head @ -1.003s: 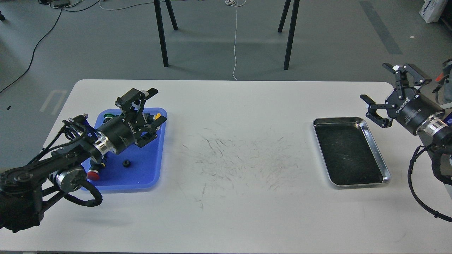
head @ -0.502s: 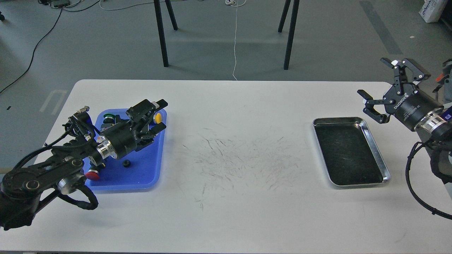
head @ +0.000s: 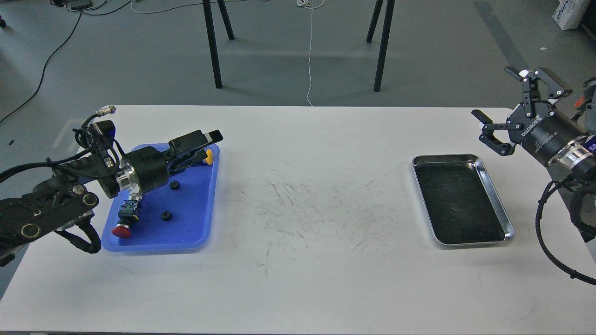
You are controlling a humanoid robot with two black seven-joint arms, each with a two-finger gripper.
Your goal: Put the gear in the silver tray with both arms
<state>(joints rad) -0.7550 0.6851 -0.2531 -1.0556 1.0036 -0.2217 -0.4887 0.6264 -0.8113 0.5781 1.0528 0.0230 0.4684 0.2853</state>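
the shiny silver tray [head: 508, 222], dark scratched bottom, lies flat on the white table's right side.

A white tabletop [head: 298, 279] carries a blue tray [head: 195, 223] at the left and a silver tray [head: 505, 218] at the right, well apart. The left end effector [head: 207, 144] hangs over the blue tray's far part, seen side-on, so its fingers cannot be told apart. Two small black gears [head: 175, 185] and [head: 166, 215], a red-capped button [head: 122, 231] and a yellow knob [head: 209, 157] lie in the blue tray. The right end effector [head: 500, 109] hovers beyond the silver tray's far right corner, fingers spread.
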